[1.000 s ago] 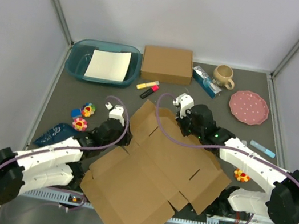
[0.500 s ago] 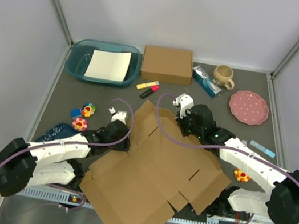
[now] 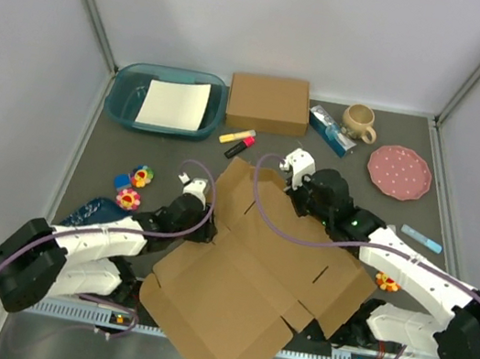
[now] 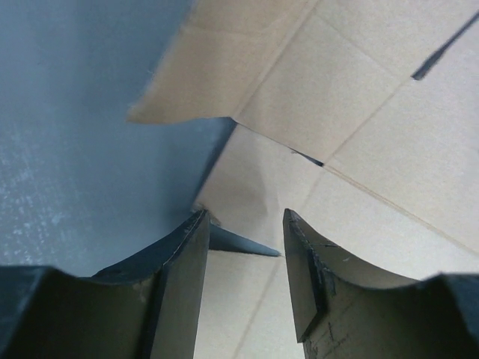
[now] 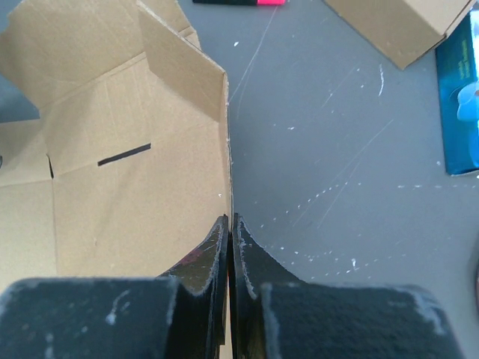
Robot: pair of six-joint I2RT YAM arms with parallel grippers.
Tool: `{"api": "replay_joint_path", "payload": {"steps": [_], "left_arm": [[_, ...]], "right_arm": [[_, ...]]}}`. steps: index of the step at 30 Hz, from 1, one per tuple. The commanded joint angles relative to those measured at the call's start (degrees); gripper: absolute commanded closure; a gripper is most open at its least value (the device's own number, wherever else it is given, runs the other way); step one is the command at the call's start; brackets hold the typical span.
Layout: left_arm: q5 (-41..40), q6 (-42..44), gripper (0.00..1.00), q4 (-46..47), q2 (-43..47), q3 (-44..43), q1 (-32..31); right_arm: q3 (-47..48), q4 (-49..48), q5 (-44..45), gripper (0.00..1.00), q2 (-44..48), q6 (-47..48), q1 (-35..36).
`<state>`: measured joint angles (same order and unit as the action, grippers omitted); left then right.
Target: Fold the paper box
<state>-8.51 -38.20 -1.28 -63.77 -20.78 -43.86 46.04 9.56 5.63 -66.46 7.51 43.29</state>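
We are early in the fold. The paper box [image 3: 251, 274] lies mostly flat, overhanging the near edge of the bench [image 3: 116, 144] around its middle, with only its far flap raised. Our right fingers [image 5: 251, 258] are pressed together, pinching that flap's edge. Our left fingers [image 4: 176, 269] stand partly spread over the sheet's left edge, gripping nothing. Next, we judge, they should take a side flap and lift it.
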Motion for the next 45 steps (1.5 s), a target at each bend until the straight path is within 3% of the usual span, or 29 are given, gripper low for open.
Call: {"api": "replay_joint_path", "payload": {"steps": [1,5,7,10,17,22,32,45], "left_arm": [[0.8,1.5,0.5,7.2,4.1,-0.1,-0.1],[-0.4,4.0,0.45,7.6,7.8,-1.1,0.3],[-1.9,3.9,0.33,7.1,10.4,-0.8,0.4],[-2.8,4.6,0.28,7.9,13.9,0.8,0.9],[-5.9,3.7,0.28,8.6,13.0,2.5,2.0],[-4.8,1.7,0.3,10.2,10.3,3.4,2.5],[-7.1,4.0,0.3,10.4,13.1,4.0,2.5],[-4.9,3.7,0.29,15.3,-1.4,0.5,3.7]], "right_arm": [[4.7,-3.1,3.8,1.0,1.5,4.8,0.9],[6.1,-2.1,2.5,1.0,1.5,6.1,0.9],[5.5,-2.1,1.1,1.0,2.0,6.3,0.9],[4.3,-2.4,1.0,1.0,3.2,5.8,0.9],[3.4,-1.1,-0.2,1.0,4.3,4.5,0.7],[2.0,-0.8,-5.4,1.0,0.8,-3.3,-4.1],[-3.0,-5.3,-5.4,1.0,-1.9,-14.2,-11.7],[-4.8,-6.4,-10.5,1.0,-7.0,-18.4,-15.4]]}}
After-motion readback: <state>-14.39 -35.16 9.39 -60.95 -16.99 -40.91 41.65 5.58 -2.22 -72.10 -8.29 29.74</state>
